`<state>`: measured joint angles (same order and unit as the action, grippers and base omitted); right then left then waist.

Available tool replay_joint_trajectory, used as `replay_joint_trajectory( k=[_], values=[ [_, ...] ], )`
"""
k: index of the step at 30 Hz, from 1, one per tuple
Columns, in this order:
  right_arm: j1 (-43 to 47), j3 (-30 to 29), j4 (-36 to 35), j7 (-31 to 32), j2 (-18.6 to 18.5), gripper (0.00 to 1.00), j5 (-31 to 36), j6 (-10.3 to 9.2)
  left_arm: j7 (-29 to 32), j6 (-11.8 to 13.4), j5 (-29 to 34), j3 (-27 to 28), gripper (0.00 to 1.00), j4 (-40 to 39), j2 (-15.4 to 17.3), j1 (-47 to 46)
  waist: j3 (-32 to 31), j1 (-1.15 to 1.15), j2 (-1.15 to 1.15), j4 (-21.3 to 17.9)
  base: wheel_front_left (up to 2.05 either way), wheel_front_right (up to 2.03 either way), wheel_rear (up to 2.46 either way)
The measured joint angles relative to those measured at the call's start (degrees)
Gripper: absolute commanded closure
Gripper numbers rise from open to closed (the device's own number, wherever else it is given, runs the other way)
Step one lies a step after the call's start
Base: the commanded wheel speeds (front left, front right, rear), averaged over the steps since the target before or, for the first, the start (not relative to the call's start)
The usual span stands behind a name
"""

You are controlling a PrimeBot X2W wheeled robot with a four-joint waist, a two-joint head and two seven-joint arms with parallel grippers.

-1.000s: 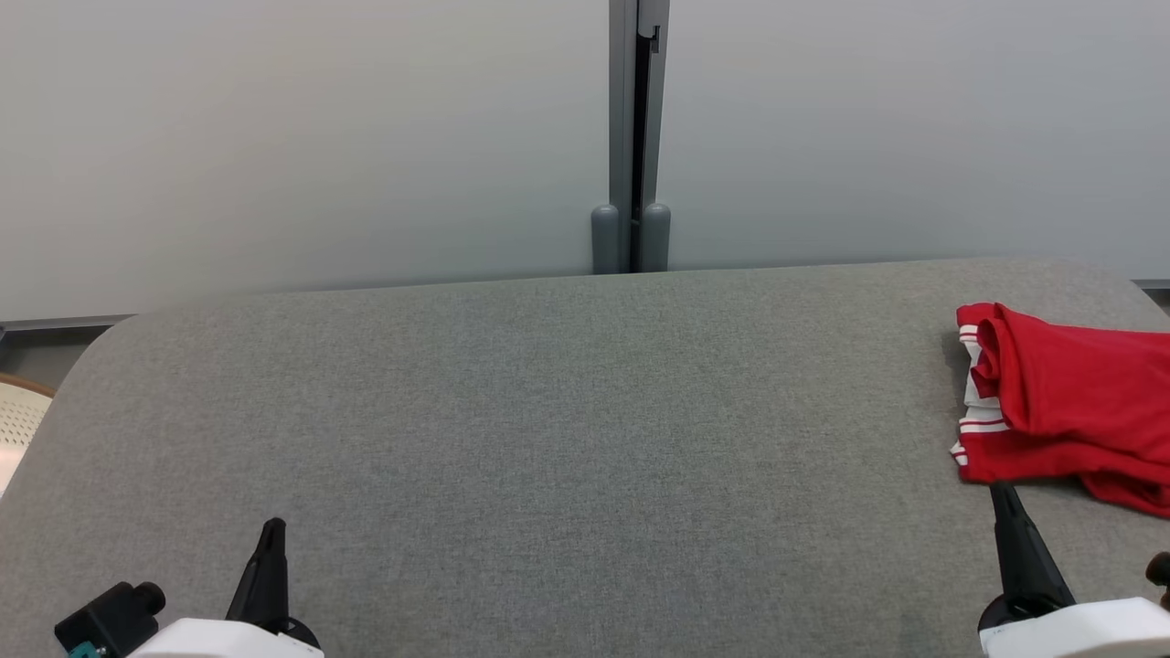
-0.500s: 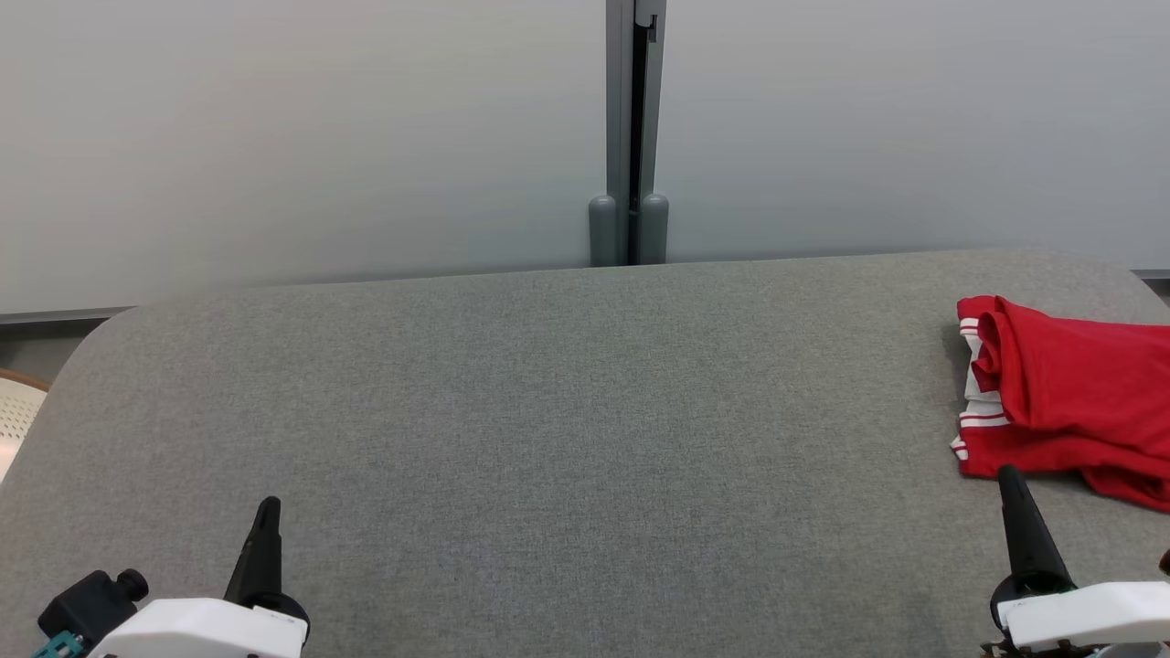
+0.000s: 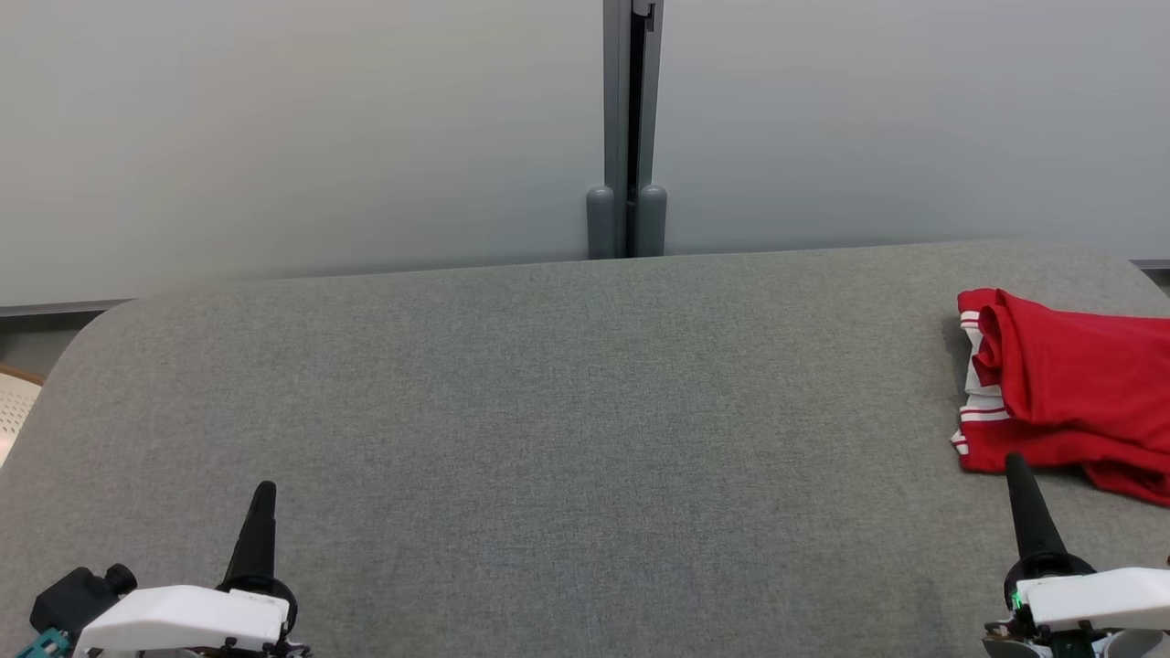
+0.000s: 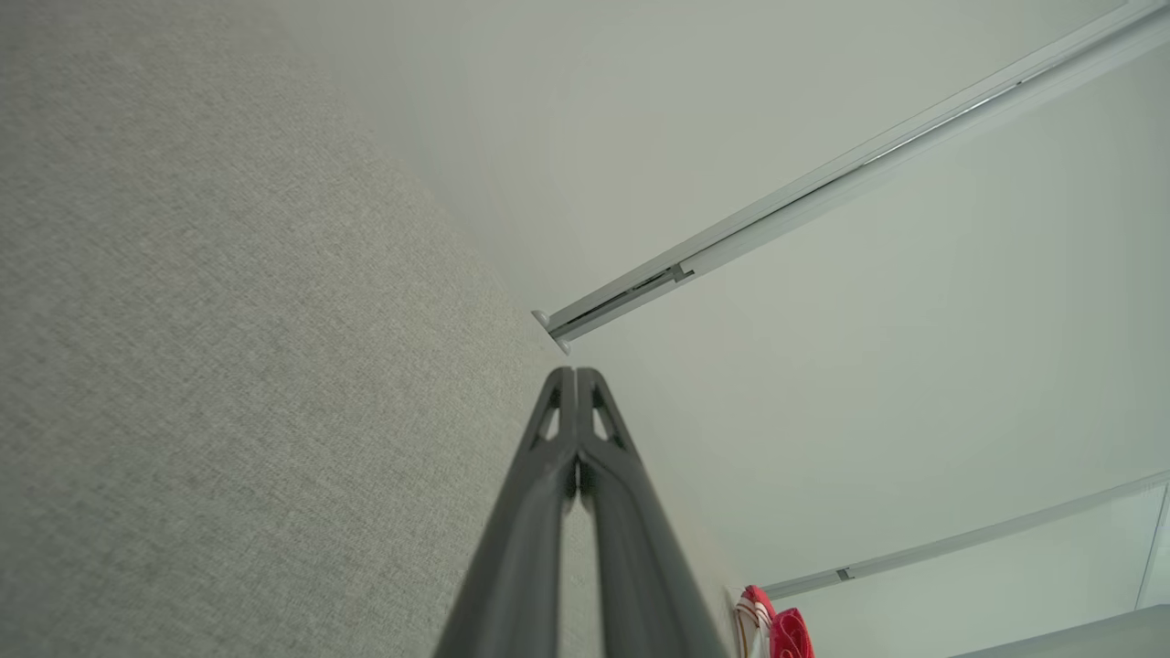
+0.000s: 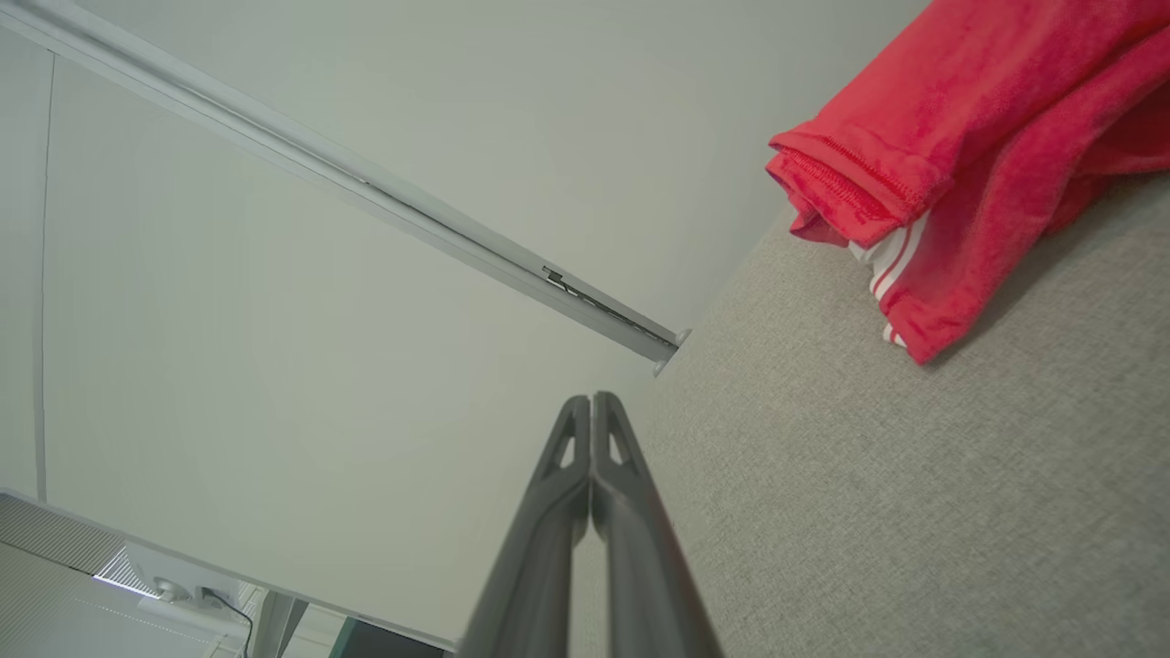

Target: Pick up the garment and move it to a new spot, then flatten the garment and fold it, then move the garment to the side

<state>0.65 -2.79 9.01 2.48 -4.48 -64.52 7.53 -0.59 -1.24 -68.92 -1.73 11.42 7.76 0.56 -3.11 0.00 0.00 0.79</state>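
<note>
The garment point(image 3: 1069, 393) is red with white stripes and lies bunched at the right edge of the grey table point(image 3: 567, 411); its near hem point(image 5: 951, 183) fills the upper right of the right wrist view, and a sliver of the garment point(image 4: 777, 631) peeks in at the bottom of the left wrist view. My right gripper point(image 3: 1015, 464) stands shut just in front of the cloth's near left corner, holding nothing. At the lower left my left gripper point(image 3: 264, 492) is shut too, over bare table. Both pairs of fingers point(image 4: 576, 379) point(image 5: 592, 402) are pressed together.
A pale partition wall with a grey vertical post point(image 3: 626, 137) runs behind the table. A perforated cream object point(image 3: 14, 411) sits off the table's left edge. The table's far corners are rounded.
The head view has shifted, so table and garment sit slightly higher in frame. Both grippers show a little further up the picture. The garment lies as before.
</note>
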Motion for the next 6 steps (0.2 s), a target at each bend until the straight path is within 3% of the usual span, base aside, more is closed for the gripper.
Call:
replay_joint_trajectory(
  k=[6],
  values=[
    [-0.8,-0.4,0.7,0.4,0.1,1.00,-3.5,0.00,0.8,-0.8,-3.0,1.0,1.00,0.3,-0.7,-1.1,0.3,0.00,0.00,-0.1,0.00,0.00,0.00]
  ],
)
